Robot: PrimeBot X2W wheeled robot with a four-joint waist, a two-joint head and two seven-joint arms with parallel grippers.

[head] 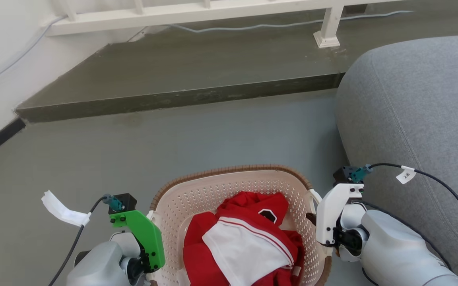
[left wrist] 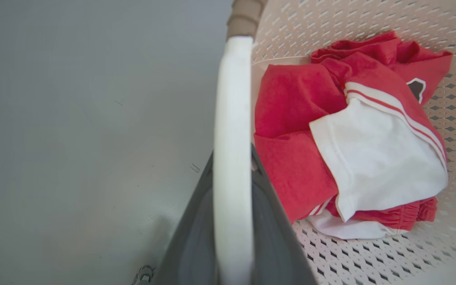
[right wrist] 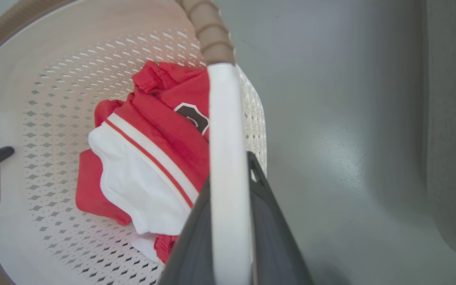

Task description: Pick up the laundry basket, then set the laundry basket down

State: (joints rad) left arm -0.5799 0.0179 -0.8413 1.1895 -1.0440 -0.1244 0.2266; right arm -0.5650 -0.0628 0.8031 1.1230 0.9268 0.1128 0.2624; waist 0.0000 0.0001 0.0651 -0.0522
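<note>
In the head view, the laundry basket (head: pixel 229 171) lies low and central over grey floor (head: pixel 173 139), red-and-white clothes (head: pixel 245 242) inside, a grey sofa (head: pixel 412 111) to its right. Left wrist view — we see the left gripper (left wrist: pixel 232 166) clamped on one white handle (left wrist: pixel 232 99), a finger either side. Right wrist view — the right gripper (right wrist: pixel 230 166) grips the opposite handle (right wrist: pixel 224 111) likewise; whether the basket touches the floor we cannot tell

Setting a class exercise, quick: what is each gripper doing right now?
Left gripper: closed on the left handle of the laundry basket.
Right gripper: closed on its right handle.
</note>
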